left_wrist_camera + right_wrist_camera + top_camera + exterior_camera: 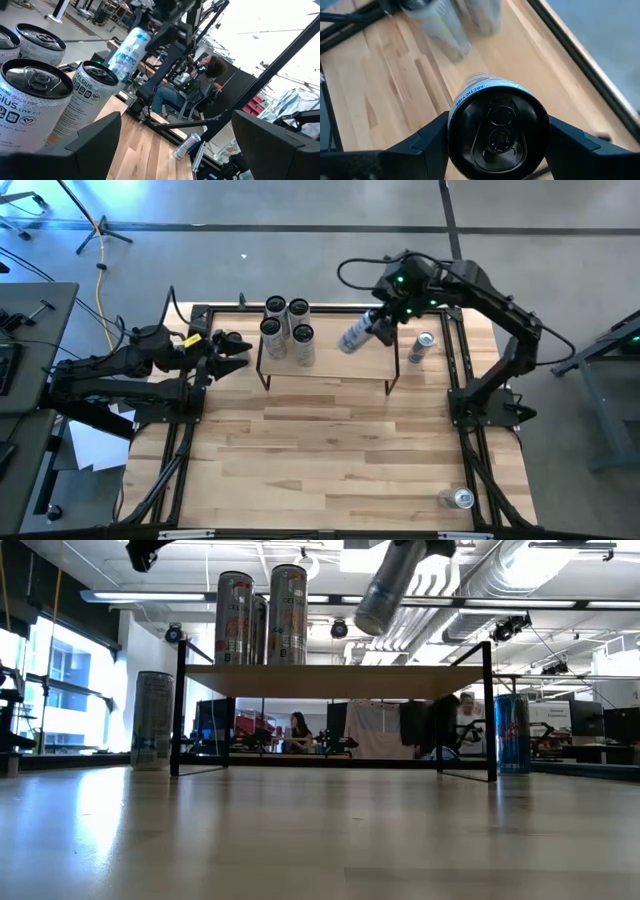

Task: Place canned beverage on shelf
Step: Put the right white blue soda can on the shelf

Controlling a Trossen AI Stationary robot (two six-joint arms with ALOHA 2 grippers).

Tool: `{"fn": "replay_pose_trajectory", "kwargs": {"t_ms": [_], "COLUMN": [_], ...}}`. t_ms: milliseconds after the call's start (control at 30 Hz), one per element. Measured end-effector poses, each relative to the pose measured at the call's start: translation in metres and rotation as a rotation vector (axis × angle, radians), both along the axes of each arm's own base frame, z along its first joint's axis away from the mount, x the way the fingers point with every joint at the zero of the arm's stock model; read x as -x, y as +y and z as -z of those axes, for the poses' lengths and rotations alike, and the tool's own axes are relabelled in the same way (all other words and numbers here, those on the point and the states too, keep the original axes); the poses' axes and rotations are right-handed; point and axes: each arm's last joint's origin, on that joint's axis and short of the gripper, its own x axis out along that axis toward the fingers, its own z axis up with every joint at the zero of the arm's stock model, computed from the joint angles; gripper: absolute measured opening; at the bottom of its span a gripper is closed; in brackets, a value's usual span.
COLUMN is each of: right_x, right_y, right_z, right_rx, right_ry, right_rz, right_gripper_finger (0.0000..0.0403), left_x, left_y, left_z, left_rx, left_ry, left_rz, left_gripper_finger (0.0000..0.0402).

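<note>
High view: my right gripper (372, 327), clenched on the tilted can (356, 334), hung over the shelf (340, 365) right of centre; four cans (287, 330) stood upper left.

Low view: the can (387, 585) was clear above the wood top.

Left wrist view: my left gripper (175, 145) was released, idle.

Judgement: upright it before lowering, well apart from the cluster.
</note>
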Motion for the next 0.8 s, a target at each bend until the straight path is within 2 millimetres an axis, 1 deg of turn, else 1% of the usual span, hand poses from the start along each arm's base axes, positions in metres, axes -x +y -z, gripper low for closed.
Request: {"fn": "replay_pose_trajectory", "kwargs": {"t_ms": [133, 300, 433, 533, 800], "right_x": [-0.016, -0.032, -0.042, -0.045, -0.049], "right_y": [0.003, 0.005, 0.007, 0.011, 0.019], "right_z": [-0.008, -0.01, 0.003, 0.013, 0.016], "right_rx": [0.044, 0.074, 0.066, 0.043, 0.033], "right_ry": [-0.003, 0.074, 0.139, 0.187, 0.191], "right_rz": [-0.053, -0.08, -0.093, -0.096, -0.093], "right_gripper_finger": [0.0245, 0.0245, 0.0245, 0.0245, 0.0245], "left_x": [-0.003, -0.006, -0.007, -0.007, -0.007], "left_y": [0.0, 0.001, 0.001, 0.001, 0.001], "left_z": [0.001, 0.003, 0.003, 0.003, 0.003], "left_rx": [0.002, 0.004, 0.005, 0.005, 0.021], "left_ry": [0.012, 0.025, 0.031, 0.03, 0.029], "left_rz": [0.0, 0.0, 0.0, 0.0, 0.001], "left_gripper_finger": [0.0351, 0.0351, 0.0351, 0.0351, 0.0351]}}
